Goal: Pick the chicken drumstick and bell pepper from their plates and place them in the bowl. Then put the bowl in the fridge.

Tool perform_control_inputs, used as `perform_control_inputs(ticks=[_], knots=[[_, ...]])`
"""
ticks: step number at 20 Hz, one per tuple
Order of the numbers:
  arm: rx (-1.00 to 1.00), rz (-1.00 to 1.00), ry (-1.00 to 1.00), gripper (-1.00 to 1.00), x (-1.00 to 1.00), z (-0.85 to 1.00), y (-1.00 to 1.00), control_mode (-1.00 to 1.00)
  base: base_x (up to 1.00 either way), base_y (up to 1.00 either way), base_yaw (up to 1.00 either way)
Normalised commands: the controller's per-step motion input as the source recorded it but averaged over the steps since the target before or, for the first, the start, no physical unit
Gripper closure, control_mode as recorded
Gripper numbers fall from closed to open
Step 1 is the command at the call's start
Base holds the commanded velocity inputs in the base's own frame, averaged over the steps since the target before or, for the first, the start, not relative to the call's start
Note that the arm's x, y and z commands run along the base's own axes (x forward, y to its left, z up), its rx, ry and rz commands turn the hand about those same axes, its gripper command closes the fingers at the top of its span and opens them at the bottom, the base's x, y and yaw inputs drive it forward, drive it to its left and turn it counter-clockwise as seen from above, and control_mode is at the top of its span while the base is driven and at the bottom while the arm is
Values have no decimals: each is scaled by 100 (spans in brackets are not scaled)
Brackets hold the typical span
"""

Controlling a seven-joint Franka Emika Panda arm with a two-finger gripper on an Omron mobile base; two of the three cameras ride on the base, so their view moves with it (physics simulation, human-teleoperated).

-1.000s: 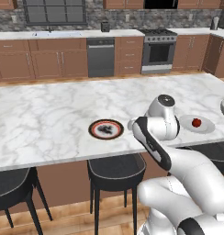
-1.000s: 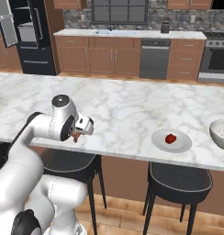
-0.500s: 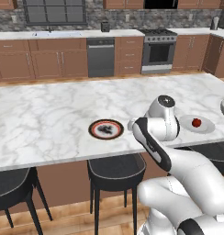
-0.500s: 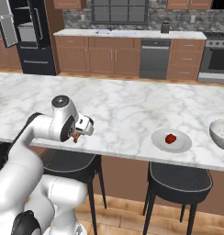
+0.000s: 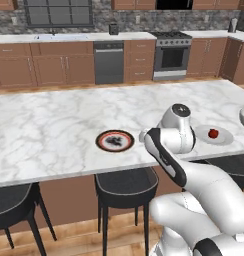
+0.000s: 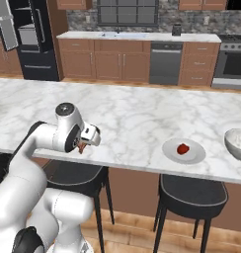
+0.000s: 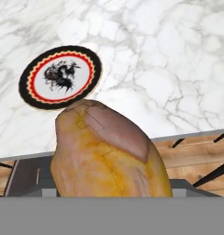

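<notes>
My gripper (image 6: 85, 143) is shut on the golden-brown chicken drumstick (image 6: 82, 147), held just above the island's front edge. In the hand view the drumstick (image 7: 109, 156) looms large and hides the fingertips. The black-and-red rimmed plate (image 5: 114, 141) lies bare to the left of the hand, and the hand view has this plate (image 7: 60, 76) at upper left. The red bell pepper (image 5: 213, 133) sits on the plain grey-white plate (image 5: 224, 138) to the right. Further right stands the white bowl (image 6: 237, 143). The black fridge (image 6: 28, 39) stands at the far left with its door open.
Dark bar stools (image 6: 191, 192) stand under the marble island's front edge (image 6: 142, 165). Wooden cabinets, a dishwasher (image 5: 108, 62) and an oven (image 5: 170, 56) line the back wall.
</notes>
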Motion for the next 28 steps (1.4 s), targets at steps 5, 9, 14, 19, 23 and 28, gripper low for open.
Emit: perform_control_inputs(ticks=[5, 9, 14, 19, 23, 28], knots=[[0, 0, 0, 100, 0, 0, 0, 100, -16, -59, -9], [0, 0, 0, 100, 0, 0, 0, 100, -1, -84, -1], [0, 0, 0, 100, 0, 0, 0, 100, 0, -85, 0], [0, 0, 0, 100, 0, 0, 0, 100, 9, -84, 0], [0, 0, 0, 100, 0, 0, 0, 100, 22, -74, 2], [0, 0, 0, 100, 0, 0, 0, 100, 33, -55, 13]])
